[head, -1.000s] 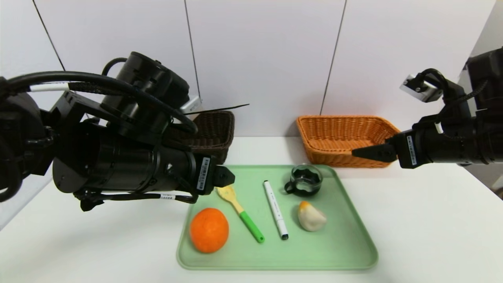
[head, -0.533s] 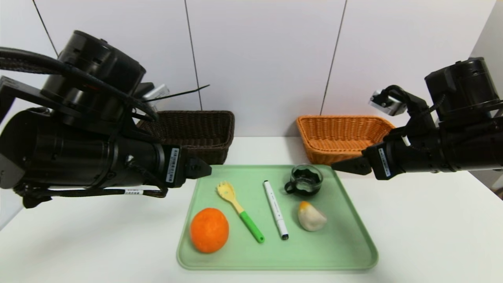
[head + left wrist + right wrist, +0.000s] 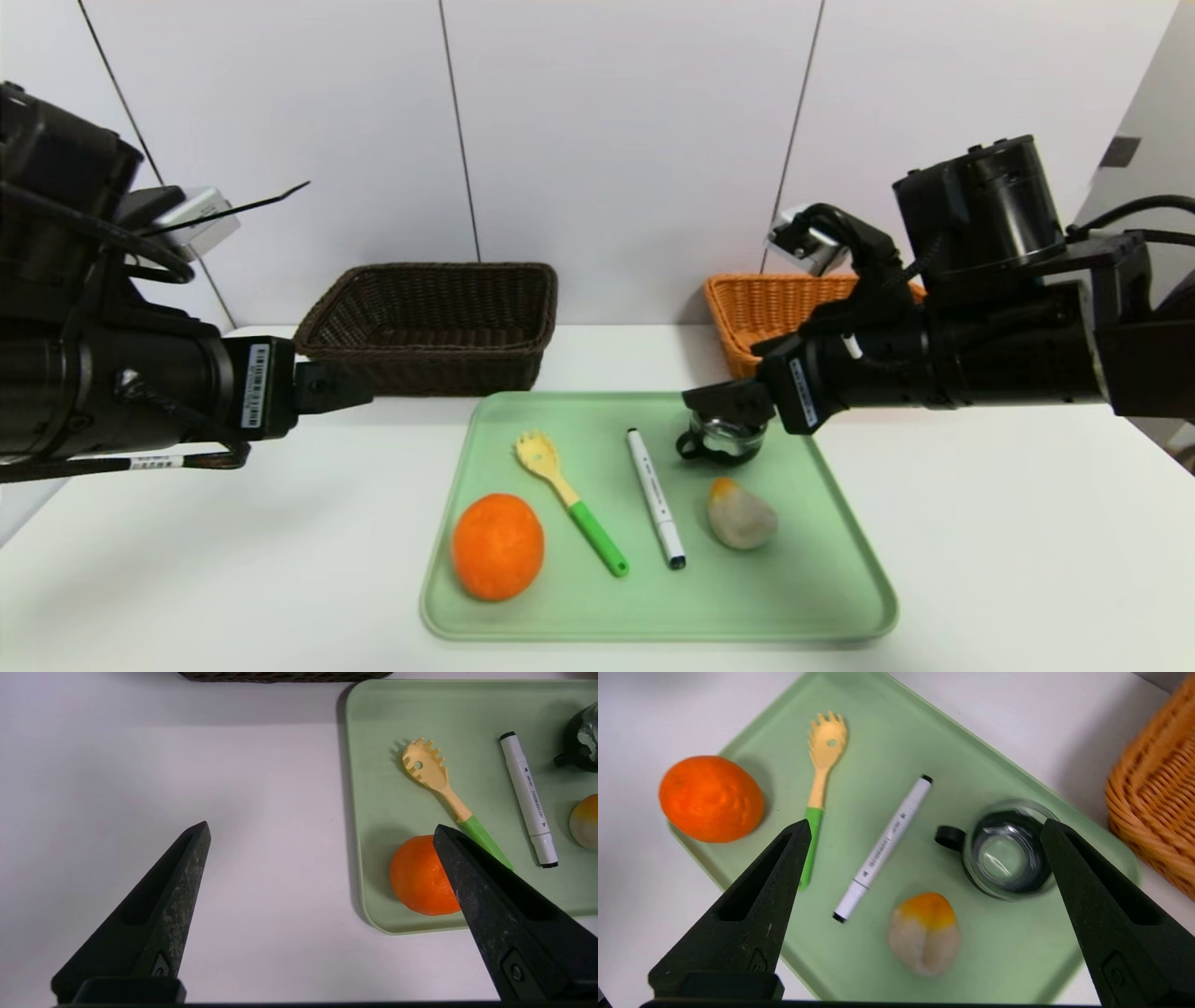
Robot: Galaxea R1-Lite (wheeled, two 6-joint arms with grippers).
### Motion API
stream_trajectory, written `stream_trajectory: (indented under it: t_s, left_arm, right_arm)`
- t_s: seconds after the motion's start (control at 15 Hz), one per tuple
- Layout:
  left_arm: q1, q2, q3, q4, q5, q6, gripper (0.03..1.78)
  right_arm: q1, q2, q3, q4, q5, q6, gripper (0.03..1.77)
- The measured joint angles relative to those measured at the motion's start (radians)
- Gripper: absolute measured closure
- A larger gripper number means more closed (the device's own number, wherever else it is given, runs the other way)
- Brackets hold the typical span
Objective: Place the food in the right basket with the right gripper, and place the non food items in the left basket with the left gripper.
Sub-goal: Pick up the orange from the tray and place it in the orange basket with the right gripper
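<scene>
**Right claw lines up over the tray, nothing sorted yet**

The right claw (image 3: 714,403), jaws spread wide and empty, hangs over the back right part of the green tray (image 3: 840,597), above the glass cup (image 3: 724,439). The left claw (image 3: 336,387), also wide open and empty, sits off the tray's left edge.

On the tray lie the orange (image 3: 498,546), pasta spoon (image 3: 569,504), marker pen (image 3: 655,497) and a pale dumpling-like food piece (image 3: 739,515).

Likely next: the right claw must drop onto a food item, probably the orange.

The brown basket (image 3: 439,322) behind the tray's left corner looks empty; the orange basket (image 3: 747,308) is mostly hidden.
</scene>
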Motion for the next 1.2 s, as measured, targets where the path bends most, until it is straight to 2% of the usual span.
stream_trajectory:
  t_s: [0.4, 0.73, 1.2]
  left_arm:
    - [0.1, -0.057, 0.028, 0.029, 0.0, 0.001, 0.12]
    - [0.124, -0.076, 0.05, 0.029, 0.0, 0.0, 0.12]
    - [0.129, -0.078, 0.075, 0.026, 0.0, 0.0, 0.12]
  right_arm:
    - [0.139, 0.154, -0.139, -0.013, 0.007, -0.006, 0.1]
    - [0.237, 0.231, -0.221, -0.012, 0.04, -0.008, 0.1]
    - [0.344, 0.283, -0.229, -0.004, 0.035, 0.0, 0.1]
